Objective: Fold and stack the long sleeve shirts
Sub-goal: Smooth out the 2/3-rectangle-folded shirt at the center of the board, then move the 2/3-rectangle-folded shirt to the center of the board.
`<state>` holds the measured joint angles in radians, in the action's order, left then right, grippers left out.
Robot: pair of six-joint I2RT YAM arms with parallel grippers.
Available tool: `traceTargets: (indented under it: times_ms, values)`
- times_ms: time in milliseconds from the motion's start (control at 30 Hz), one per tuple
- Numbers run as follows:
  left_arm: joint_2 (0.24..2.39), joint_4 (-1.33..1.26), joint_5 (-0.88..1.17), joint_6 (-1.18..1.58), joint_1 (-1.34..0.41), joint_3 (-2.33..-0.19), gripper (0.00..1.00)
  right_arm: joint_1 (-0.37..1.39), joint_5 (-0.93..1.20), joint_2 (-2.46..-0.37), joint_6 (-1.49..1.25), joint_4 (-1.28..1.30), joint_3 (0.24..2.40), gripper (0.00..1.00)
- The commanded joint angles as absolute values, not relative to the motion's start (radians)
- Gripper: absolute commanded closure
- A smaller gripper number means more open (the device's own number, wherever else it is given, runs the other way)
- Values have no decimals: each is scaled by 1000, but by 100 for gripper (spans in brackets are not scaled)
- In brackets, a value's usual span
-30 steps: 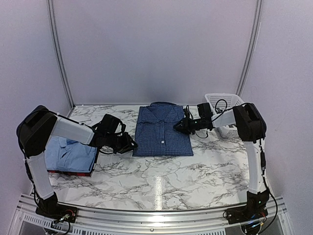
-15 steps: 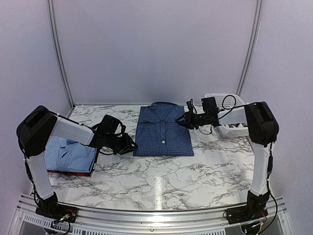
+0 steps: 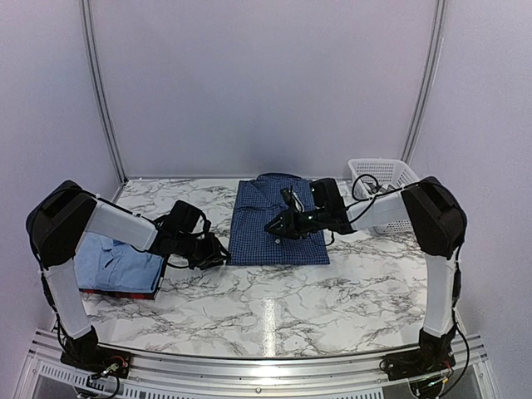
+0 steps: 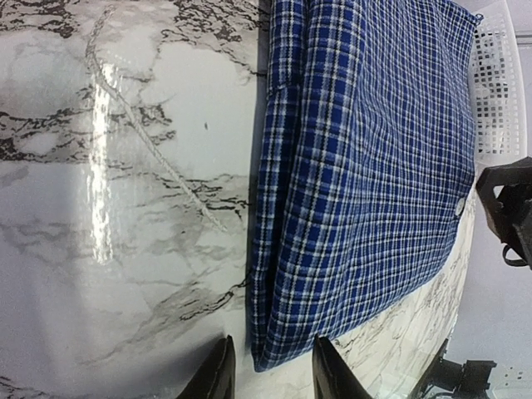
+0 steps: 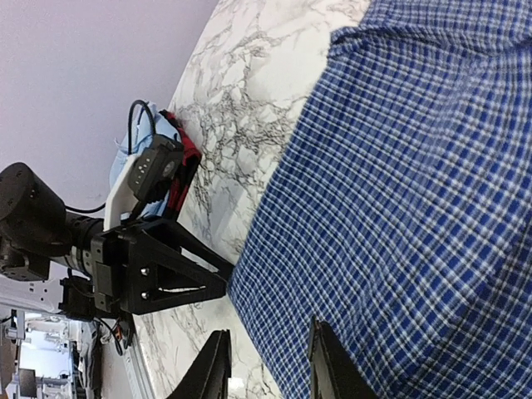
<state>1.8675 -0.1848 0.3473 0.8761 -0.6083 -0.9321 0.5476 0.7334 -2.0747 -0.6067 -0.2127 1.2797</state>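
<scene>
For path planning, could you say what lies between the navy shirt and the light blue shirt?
The left gripper, over bare marble table; top view shows it.

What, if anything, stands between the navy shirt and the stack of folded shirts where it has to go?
Only the left arm: it reaches over the bare marble between the stack and the navy shirt, with the left gripper at the shirt's near left corner. No other thing lies there.
</scene>
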Motion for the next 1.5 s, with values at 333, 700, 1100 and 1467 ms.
traceTargets:
  times_ms: [333,700,1100,1467]
  values:
    - [1900,-52,307,862,-641,-989,64,526,692,-2117,-659,-284,1209,73]
    - [1923,-2,247,871,-658,-1012,73,515,546,-1864,-562,-121,1134,65]
    - [1917,-32,295,920,-658,-994,78,389,508,-1558,-541,-113,735,65]
    - [1913,-50,310,935,-654,-976,82,365,456,-1546,-522,-89,647,63]
